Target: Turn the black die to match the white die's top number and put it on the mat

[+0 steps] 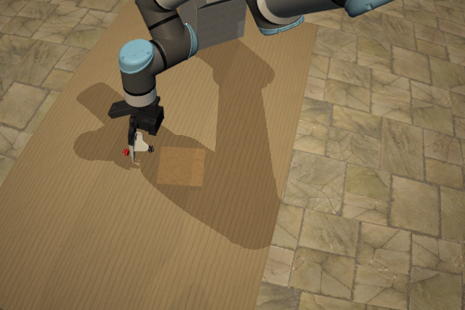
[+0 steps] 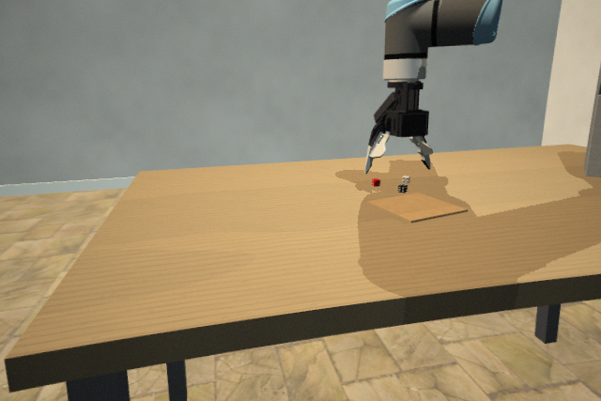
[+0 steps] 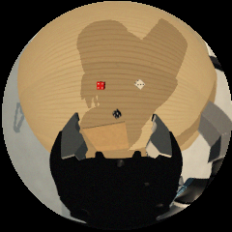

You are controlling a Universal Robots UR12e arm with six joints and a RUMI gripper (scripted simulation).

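Observation:
The black die (image 3: 116, 113) lies flat on the table just beyond the mat's edge; it also shows in the exterior view (image 2: 402, 188) and the top view (image 1: 150, 149). The white die (image 3: 139, 84) sits a little farther off, also visible in the exterior view (image 2: 406, 178). The mat (image 2: 416, 206) (image 1: 181, 166) is a thin square of lighter wood. My gripper (image 2: 397, 161) hangs open and empty above the dice, fingers pointing down (image 3: 116, 130). The dice's top numbers are too small to read.
A red die (image 3: 101, 85) lies to the left of the black one, also in the exterior view (image 2: 375, 182) and the top view (image 1: 126, 152). A grey box (image 1: 217, 17) stands at the far end of the table by the arm's base.

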